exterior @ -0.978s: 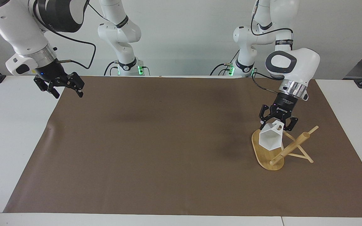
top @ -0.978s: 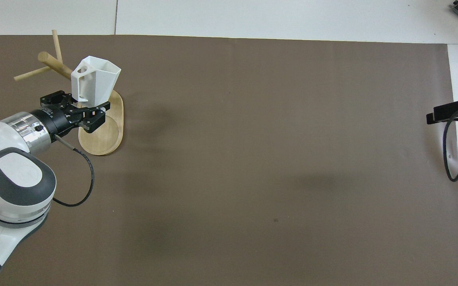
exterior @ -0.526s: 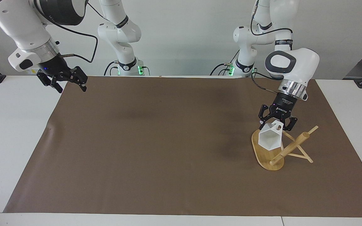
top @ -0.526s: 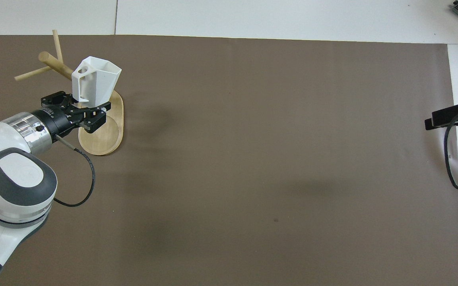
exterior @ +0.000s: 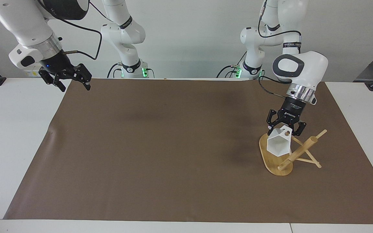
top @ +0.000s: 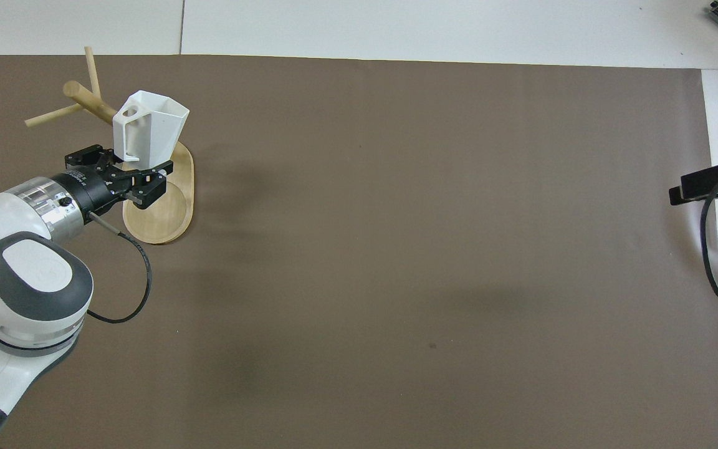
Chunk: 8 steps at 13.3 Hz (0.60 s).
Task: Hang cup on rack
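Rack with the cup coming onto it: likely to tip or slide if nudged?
Probably slides before tipping: the rack has a broad flat oval base. Its post leans and thin pegs stick out, so a snag may lever it. The cup, held by the left gripper, looks light.

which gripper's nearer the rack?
Left. The left gripper is over the rack, shut on the cup. The right gripper waits over the right arm's end of the table.

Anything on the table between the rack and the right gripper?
Nothing: only bare brown mat runs from the rack to the right gripper, clearest in the facing view. The left gripper holds the cup over the rack.
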Available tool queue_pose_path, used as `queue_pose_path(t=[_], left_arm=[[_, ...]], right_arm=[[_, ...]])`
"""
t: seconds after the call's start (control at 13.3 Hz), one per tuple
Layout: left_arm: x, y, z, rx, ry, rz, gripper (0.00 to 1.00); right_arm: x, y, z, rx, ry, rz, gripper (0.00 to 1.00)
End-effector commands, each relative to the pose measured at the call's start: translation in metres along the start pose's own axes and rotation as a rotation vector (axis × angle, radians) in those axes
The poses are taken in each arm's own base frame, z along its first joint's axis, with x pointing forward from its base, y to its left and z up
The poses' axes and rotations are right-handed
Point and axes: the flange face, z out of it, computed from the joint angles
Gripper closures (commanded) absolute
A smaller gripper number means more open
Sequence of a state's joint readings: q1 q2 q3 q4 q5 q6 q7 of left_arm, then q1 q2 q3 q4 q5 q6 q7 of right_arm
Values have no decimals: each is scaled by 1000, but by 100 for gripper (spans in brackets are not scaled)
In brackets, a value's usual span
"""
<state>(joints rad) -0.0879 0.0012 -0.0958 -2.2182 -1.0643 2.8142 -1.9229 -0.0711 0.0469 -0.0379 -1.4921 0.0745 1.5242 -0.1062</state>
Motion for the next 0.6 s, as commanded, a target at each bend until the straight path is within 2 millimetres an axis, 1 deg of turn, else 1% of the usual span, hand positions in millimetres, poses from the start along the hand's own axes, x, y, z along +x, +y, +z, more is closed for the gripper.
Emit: queue_pose_path(t=[0.0,0.38,0.53], left_arm=[[3,3,-1,-27,4,-31,100],[6,9,0,-68,-3,-96,100],[9,6,2,-80,-2,-93,100]], right_arm=[[1,5,-3,-27,20,43,0],[1,12,2,-79,33,58,0],[-1,13,4,-78,30,61,0]])
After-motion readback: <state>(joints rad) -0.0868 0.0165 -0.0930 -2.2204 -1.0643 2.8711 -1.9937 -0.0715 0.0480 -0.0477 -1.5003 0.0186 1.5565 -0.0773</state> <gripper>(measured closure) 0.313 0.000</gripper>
